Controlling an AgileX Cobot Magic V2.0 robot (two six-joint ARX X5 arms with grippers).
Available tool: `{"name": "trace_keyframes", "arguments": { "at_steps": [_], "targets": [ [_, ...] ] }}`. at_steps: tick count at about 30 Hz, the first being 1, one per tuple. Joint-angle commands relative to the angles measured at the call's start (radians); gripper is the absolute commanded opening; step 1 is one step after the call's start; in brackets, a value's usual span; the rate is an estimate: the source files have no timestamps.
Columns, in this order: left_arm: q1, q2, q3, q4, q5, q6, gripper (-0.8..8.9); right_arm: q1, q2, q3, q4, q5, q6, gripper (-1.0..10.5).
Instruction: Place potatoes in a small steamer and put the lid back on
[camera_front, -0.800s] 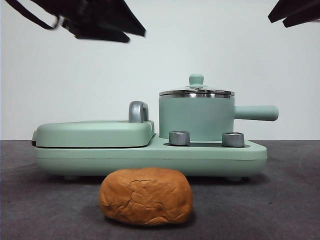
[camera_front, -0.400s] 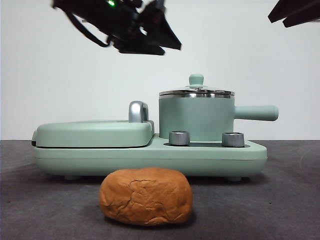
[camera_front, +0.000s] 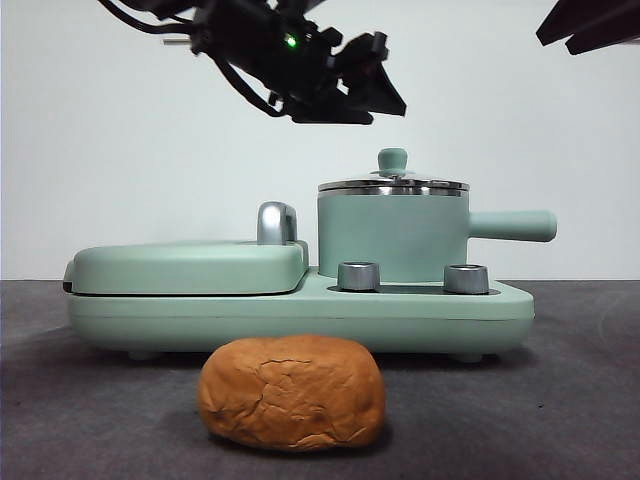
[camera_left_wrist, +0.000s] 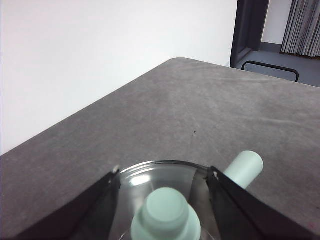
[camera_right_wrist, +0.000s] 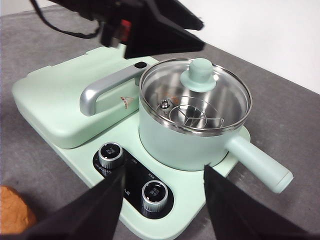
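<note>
Above the small steamer (camera_front: 392, 236), item one: my left gripper (camera_front: 375, 92), hanging in the air over the pot's grill-plate side, apart from everything below it. Its jaws are spread wide; in my left wrist view they stand either side of the lid's knob (camera_left_wrist: 165, 218) without touching it.

Item two: the lid (camera_right_wrist: 196, 92), clear glass with a steel rim, seated flat on the small steamer. A wire rack shows through the glass inside the pot.

Item three: the small steamer itself, mint green, upright on the cooker base (camera_front: 300, 315). Its straight side handle (camera_front: 512, 225) points away from the grill cover.

Item four: the grill cover (camera_front: 185, 266), flat and closed, just beside the small steamer on the same base, with a chrome handle (camera_right_wrist: 107, 88) along the edge nearest the pot.

Item five: two steel dials (camera_right_wrist: 110, 154), on the base in front of the small steamer.

Item six: the small bread loaf, orange-brown with cracked crust, lying on the grey table (camera_front: 560, 400) in front of the base, well apart from the small steamer and touched by nothing.

Item seven: my right gripper (camera_right_wrist: 162, 200), held high and off to the handle side of the small steamer, jaws spread, holding nothing.
</note>
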Motion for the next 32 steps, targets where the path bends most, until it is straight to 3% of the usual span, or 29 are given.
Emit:
{"name": "trace_keyframes", "arguments": {
  "at_steps": [1, 32],
  "targets": [
    [-0.016, 0.048, 0.042, 0.008, 0.000, -0.004, 2.76, 0.005, 0.004, 0.019, 0.010, 0.003, 0.018, 2.5],
    [-0.017, 0.121, 0.049, 0.001, -0.030, 0.003, 2.51, 0.004, 0.004, 0.019, 0.010, 0.002, 0.018, 2.5]
  ]
}}
